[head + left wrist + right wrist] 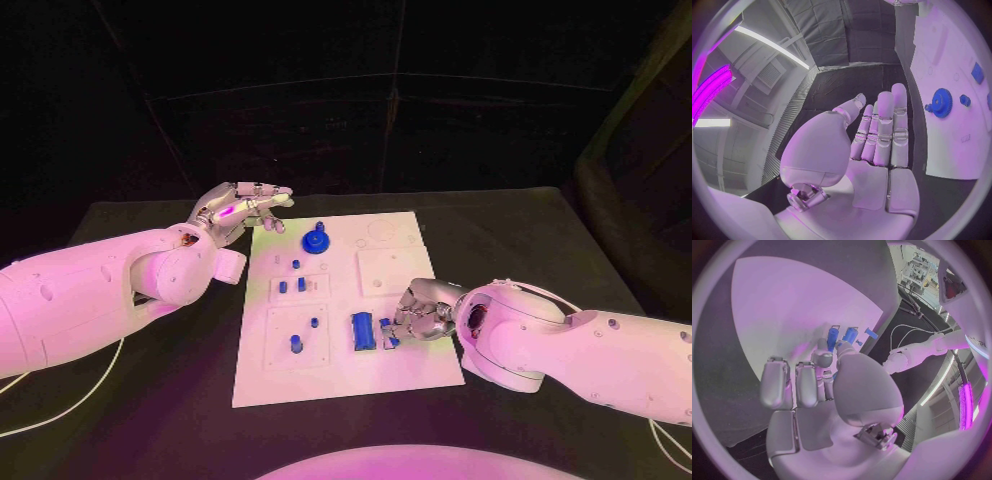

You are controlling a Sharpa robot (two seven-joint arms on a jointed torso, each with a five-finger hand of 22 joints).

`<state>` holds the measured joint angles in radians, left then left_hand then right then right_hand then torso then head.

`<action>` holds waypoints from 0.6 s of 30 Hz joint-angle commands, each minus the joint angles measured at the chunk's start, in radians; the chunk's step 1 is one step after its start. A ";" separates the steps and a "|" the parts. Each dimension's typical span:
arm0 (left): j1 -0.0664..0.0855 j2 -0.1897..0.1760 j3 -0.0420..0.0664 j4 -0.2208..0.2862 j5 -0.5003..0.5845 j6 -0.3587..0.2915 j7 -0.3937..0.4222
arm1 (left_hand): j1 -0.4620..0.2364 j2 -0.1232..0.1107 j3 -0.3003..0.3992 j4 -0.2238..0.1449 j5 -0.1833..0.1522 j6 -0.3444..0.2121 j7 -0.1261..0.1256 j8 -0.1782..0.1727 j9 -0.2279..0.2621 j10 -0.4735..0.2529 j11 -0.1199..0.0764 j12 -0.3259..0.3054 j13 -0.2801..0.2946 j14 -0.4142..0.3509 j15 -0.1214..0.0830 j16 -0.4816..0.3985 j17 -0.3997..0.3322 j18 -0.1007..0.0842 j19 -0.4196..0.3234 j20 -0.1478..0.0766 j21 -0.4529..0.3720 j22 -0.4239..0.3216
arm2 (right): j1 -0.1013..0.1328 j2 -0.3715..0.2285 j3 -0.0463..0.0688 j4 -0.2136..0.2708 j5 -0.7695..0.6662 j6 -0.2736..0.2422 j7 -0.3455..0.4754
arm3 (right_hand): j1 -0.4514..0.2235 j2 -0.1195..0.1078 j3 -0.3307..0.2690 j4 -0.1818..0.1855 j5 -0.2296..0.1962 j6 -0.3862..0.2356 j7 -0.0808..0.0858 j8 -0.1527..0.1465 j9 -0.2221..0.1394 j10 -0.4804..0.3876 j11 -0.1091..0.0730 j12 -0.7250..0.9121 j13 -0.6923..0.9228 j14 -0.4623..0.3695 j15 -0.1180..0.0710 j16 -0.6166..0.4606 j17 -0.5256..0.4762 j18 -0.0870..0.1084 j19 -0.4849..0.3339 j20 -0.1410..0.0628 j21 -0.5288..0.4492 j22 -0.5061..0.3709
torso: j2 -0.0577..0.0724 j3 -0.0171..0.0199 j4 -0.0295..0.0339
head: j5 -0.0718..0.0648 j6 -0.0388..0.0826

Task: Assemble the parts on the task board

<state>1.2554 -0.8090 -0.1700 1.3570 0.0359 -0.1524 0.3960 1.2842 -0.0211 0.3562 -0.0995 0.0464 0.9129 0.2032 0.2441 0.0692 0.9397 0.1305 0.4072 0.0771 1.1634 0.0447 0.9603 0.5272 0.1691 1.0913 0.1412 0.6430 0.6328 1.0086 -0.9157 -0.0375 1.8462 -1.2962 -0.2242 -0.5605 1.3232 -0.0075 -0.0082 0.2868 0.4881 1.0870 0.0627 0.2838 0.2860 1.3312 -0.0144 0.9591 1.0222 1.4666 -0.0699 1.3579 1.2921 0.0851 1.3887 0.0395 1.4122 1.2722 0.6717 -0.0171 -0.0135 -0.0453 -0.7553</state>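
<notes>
Right hand (pixel 418 312) above small blue part (pixel 388 340) beside upright-lying block; left hand (pixel 238 210) spread, empty.

Robot lab, black table (pixel 534 240), dark curtained backdrop (studio-like), ceiling strip lights (pixel 770 46)

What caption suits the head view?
Right robot hand reaches blue parts on the white task board; left robot hand hovers open.

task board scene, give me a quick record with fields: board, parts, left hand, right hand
board: white task board in the middle of the black table
parts: blue gear near the far edge; blue block near the right hand; small blue pieces between
left hand: left hand at the board's far left corner, fingers apart, holding nothing
right hand: right hand over the board's right side, fingertips at a small blue part; grip unclear
</notes>
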 commanded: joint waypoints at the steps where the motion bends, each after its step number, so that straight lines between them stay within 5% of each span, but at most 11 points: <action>1: 0.001 0.000 0.001 0.002 0.002 0.018 -0.002 | 0.005 0.001 0.000 -0.006 0.003 -0.009 0.001 0.005 0.000 -0.007 0.001 0.007 0.000 -0.005 -0.001 0.006 -0.001 0.014 0.007 0.002 -0.006 -0.001 | 0.001 0.004 0.000 -0.005 -0.006 0.019 -0.012 | -0.010 -0.004 -0.006 0.002 0.002 0.005 0.001 -0.004 -0.001 0.007 0.002 0.002 -0.001 0.053 -0.006 0.000 -0.003 -0.019 0.004 -0.001 0.002 -0.001 | 0.000 -0.0002 -0.0005 | 0.001 0.001; 14: 0.001 0.001 0.001 0.001 0.002 0.020 -0.004 | 0.003 0.001 0.000 -0.005 0.003 -0.009 0.002 0.005 0.000 -0.008 0.001 0.007 0.000 -0.005 0.000 0.006 -0.002 0.014 0.007 0.002 -0.006 -0.002 | 0.001 0.018 0.000 -0.010 -0.017 0.012 -0.001 | -0.066 0.001 -0.033 0.004 0.008 0.008 0.004 -0.014 0.000 0.007 0.005 -0.003 0.001 0.052 -0.004 -0.003 -0.005 -0.018 0.002 -0.001 0.001 -0.002 | 0.000 -0.0001 -0.0002 | 0.002 0.001; 18: 0.001 0.001 0.001 0.001 0.002 0.021 -0.005 | 0.003 0.001 0.000 -0.005 0.003 -0.009 0.002 0.005 0.000 -0.008 0.001 0.007 0.000 -0.005 0.000 0.006 -0.002 0.014 0.007 0.002 -0.006 -0.002 | 0.001 0.018 0.000 -0.009 -0.017 0.008 0.004 | -0.132 0.006 -0.070 0.004 -0.040 0.014 0.004 -0.020 0.002 0.009 0.006 -0.003 0.006 0.052 -0.002 -0.004 -0.005 -0.018 0.001 0.001 0.001 -0.002 | 0.000 -0.0004 -0.0007 | 0.002 0.001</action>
<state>1.2554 -0.8082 -0.1700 1.3565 0.0358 -0.1456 0.3905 1.2842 -0.0211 0.3562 -0.0995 0.0464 0.9092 0.2068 0.2441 0.0692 0.9397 0.1305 0.4111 0.0771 1.1634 0.0447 0.9603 0.5264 0.1691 1.0913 0.1412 0.6430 0.6329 1.0085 -0.8987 -0.0381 1.8336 -1.3066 -0.2175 -0.5649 1.1989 -0.0022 -0.0742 0.2905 0.4545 1.0932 0.0689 0.2667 0.2866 1.3347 -0.0107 0.9590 1.0278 1.4666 -0.0698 1.3579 1.2877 0.0851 1.3887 0.0395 1.4122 1.2693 0.6717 -0.0173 -0.0141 -0.0430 -0.7546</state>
